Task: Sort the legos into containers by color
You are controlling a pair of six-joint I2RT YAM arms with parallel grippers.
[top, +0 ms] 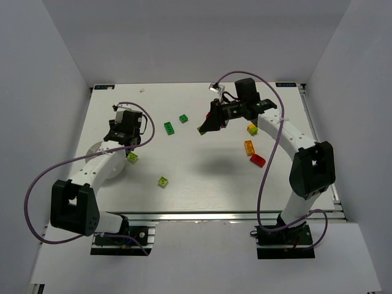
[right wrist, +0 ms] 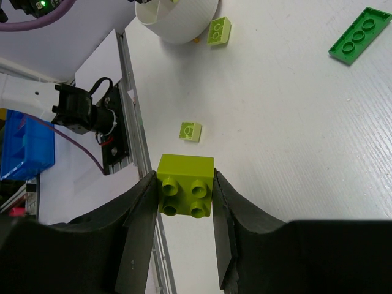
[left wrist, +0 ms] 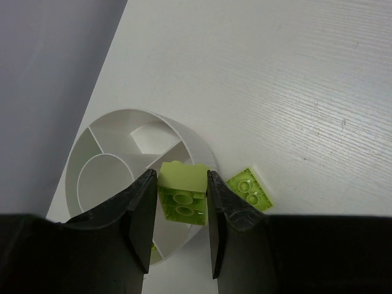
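White table (top: pixel 202 196) carried a round divided dish (left wrist: pixel 131 113) at left, a lime brick (top: pixel 132 157) just beside it, a second lime brick (top: pixel 163 181) nearer centre, a dark green plate (top: pixel 169 128) and dark green brick (top: pixel 183 119), and a yellow brick (top: pixel 252 129), orange brick (top: pixel 249 147) and red brick (top: pixel 258 160) at right.

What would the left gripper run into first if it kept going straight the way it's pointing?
Most likely the white dish, at or just inside its rim: the left gripper holds a lime brick right over that edge. Depth is hard to judge.
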